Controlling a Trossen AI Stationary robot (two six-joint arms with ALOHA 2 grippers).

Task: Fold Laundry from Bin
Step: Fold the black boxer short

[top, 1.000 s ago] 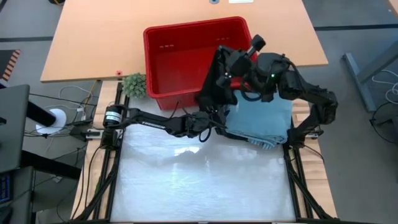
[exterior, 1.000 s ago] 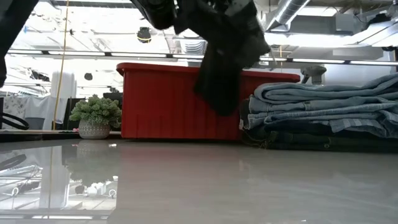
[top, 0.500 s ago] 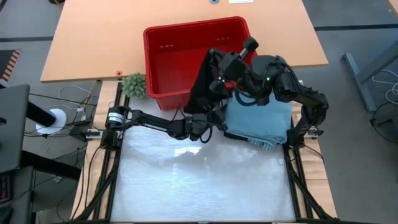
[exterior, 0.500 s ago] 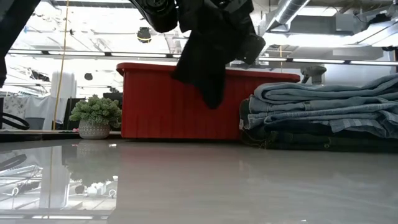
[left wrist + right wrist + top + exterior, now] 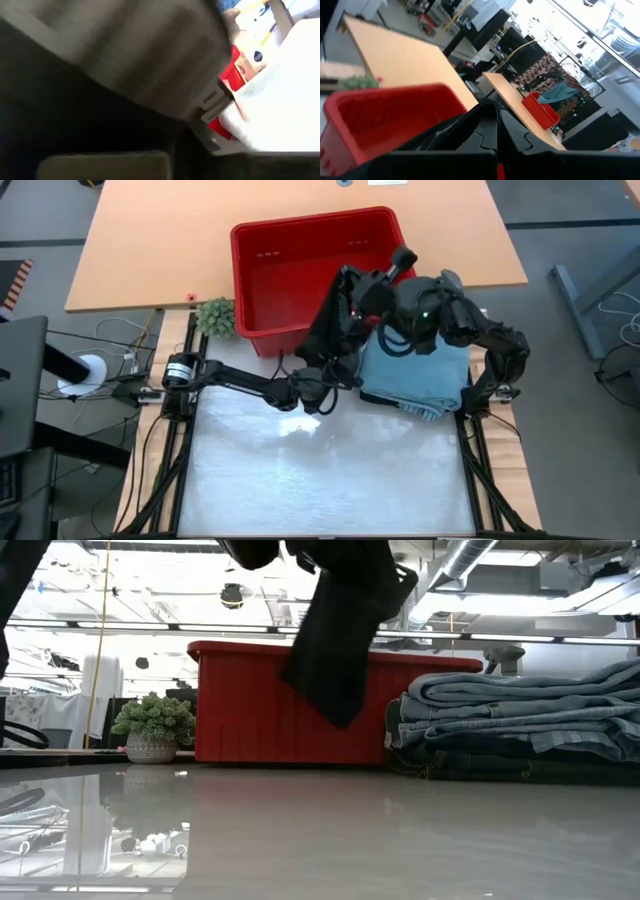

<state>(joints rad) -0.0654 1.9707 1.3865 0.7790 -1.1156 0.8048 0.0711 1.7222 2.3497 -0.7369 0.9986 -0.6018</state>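
Glossy white tabletop (image 5: 320,470) fills the high view, where the right gripper (image 5: 345,298) lifts a black garment (image 5: 330,330) at the red bin (image 5: 300,240)'s near wall beside folded denim (image 5: 420,370); the left gripper (image 5: 318,385) sits below it, state unclear. Low view: limp, light cloth (image 5: 340,650) dangles, best held by its edges. Right wrist view: fingers (image 5: 485,137) pressed together. No legible writing.

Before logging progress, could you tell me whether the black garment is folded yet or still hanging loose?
Hanging loose: the black garment dangles clear of the table, in front of the red bin.
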